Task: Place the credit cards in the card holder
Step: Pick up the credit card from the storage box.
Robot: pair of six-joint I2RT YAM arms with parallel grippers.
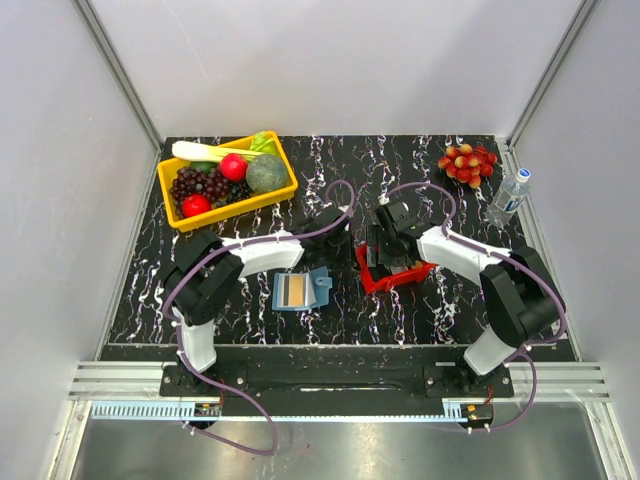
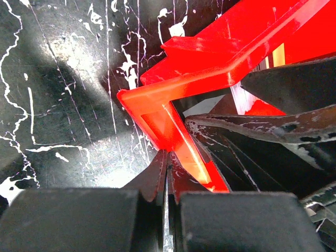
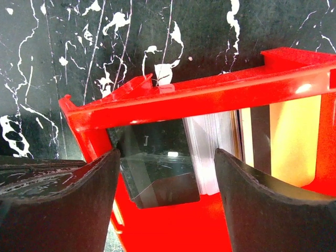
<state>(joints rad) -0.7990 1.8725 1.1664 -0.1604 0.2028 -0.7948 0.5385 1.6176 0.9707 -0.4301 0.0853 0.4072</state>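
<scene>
The right gripper (image 3: 167, 157) is spread wide over the red tray (image 3: 210, 94): its left finger (image 3: 58, 199) sits at the tray's outer side wall and its right finger (image 3: 262, 210) hangs over the tray's inside, holding nothing. Between them the right wrist view shows the credit cards (image 3: 210, 142) still in the tray, a dark grey card (image 3: 157, 163) leaning at the near end, a pale stack beside it and a tan-gold card (image 3: 291, 136) further along. The left gripper (image 2: 167, 160) has its fingers pressed almost together, tips right against the tray's corner; whether they pinch anything I cannot tell. That left wrist view also catches the right gripper's dark fingers reaching into the tray, but none of the cards clearly. Only the top view shows the card holder (image 1: 300, 290), lying open on the black marbled table (image 1: 420, 310) just left of the tray, apart from both grippers, with a tan face showing in it
</scene>
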